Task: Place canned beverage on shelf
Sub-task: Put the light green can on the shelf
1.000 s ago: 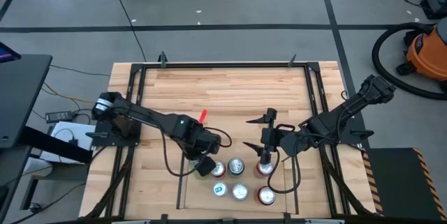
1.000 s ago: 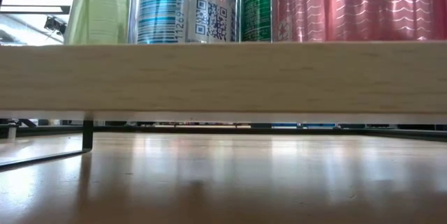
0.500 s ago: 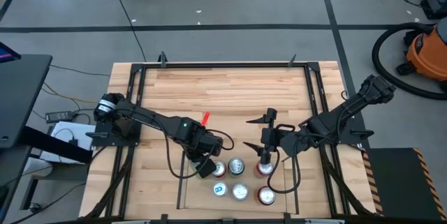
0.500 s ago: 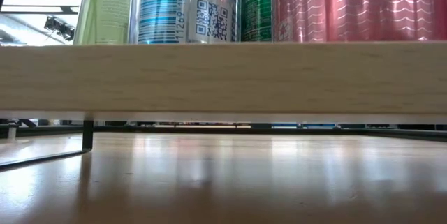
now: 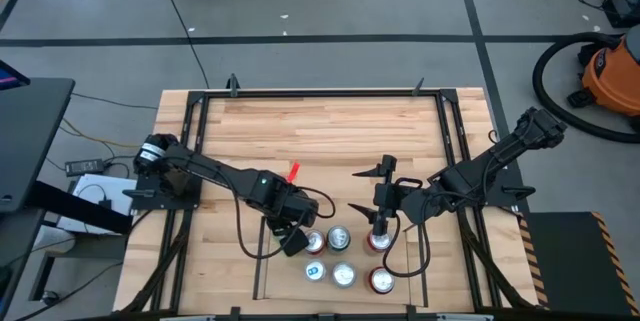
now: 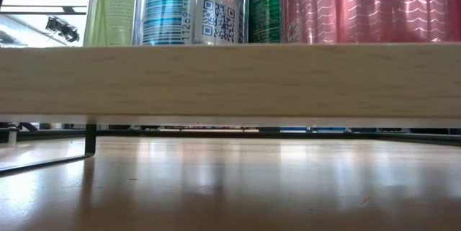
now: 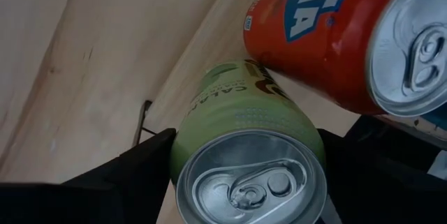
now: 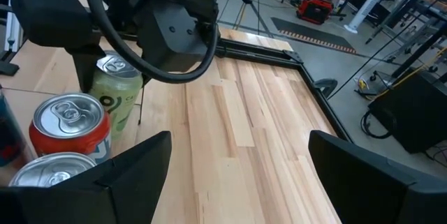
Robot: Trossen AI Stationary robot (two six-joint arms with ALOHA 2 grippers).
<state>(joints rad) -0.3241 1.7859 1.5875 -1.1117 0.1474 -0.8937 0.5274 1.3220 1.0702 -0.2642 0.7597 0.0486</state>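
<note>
My left gripper (image 5: 292, 238) is shut on a light-green can (image 7: 248, 161) at the left end of the small light-wood shelf (image 6: 230, 80) near the table's front edge. In the low view the green can (image 6: 109, 8) is the leftmost of a row of cans above the shelf's edge, and that edge hides its bottom. An orange can (image 7: 328, 35) stands right beside it. My right gripper (image 5: 380, 223) is open and empty, hovering over the shelf's right part above a red can (image 5: 378, 242). My left gripper pinches the green can's upper side wall (image 7: 183, 155), just below the top rim, one finger (image 7: 133, 175) on each side. The fingers come slanting down from the table's left. The can stands about upright (image 8: 119, 88); I cannot tell whether its bottom rests on the shelf.
Several more cans stand on the shelf in two rows (image 5: 343, 275), among them a blue-and-white one (image 6: 191, 8) and pink ones (image 6: 367, 8). A small red piece is fixed to the left arm near its wrist. The far half of the tabletop (image 5: 330, 126) is bare wood.
My left gripper has gone a little toward the table's right with the green can, closer to the blue-and-white can. The can has come from slightly tilted to nearly upright.
</note>
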